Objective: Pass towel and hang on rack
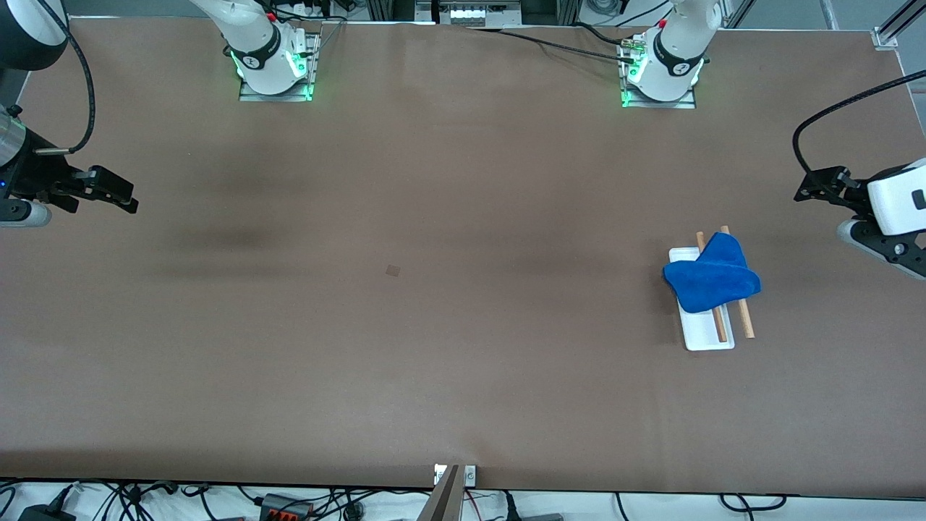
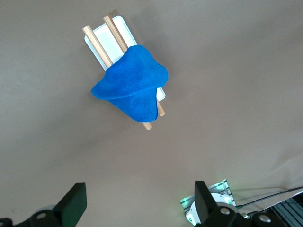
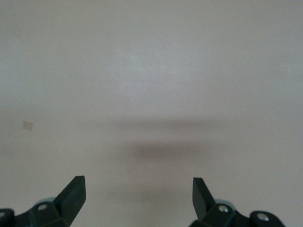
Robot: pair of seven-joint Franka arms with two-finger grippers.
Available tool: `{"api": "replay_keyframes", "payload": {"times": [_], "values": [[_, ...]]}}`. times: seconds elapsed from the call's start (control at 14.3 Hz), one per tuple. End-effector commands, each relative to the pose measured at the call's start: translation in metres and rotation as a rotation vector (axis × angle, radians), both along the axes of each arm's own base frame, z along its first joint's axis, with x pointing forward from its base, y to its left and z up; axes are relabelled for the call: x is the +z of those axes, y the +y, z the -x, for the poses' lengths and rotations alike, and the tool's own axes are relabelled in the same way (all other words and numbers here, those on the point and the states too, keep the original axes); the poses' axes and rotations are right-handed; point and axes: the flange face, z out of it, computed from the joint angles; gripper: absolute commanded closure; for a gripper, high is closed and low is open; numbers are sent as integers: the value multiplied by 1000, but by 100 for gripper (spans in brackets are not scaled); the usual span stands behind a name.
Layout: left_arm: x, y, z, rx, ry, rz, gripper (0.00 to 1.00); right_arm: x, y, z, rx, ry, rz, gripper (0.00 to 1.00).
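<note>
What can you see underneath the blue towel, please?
The towel drapes over the rack's two wooden rods; their middle stretch and part of the white base are covered.

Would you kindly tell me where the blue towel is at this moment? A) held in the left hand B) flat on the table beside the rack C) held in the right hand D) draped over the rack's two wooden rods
D: the blue towel lies draped across both wooden rods of the rack, and the left hand and right hand are both open and hold nothing.

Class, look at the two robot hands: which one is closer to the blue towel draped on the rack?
The left hand, at the left arm's end of the table where the blue cloth towel hangs; the right hand waits at the other end.
</note>
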Motion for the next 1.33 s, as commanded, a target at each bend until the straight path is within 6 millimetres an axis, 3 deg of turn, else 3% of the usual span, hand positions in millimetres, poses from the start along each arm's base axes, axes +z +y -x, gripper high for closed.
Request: {"api": "replay_keyframes", "payload": {"times": [0.0, 0.28, 0.49, 0.63, 0.77, 1.26], "values": [[8, -15, 15, 82, -12, -94, 0, 6, -1, 4, 15, 4, 10, 0], [21, -15, 32, 330, -126, -177, 0, 5, 2, 4, 18, 7, 10, 0], [20, -19, 38, 480, -205, -203, 0, 5, 2, 4, 18, 6, 12, 0], [21, -23, 44, 501, -288, -195, 0, 6, 1, 4, 18, 6, 12, 0], [21, -32, 51, 638, -265, -123, 0, 6, 1, 6, 18, 6, 12, 0], [23, -36, 51, 610, -267, -95, 0, 3, 2, 14, 20, 10, 13, 0]]}}
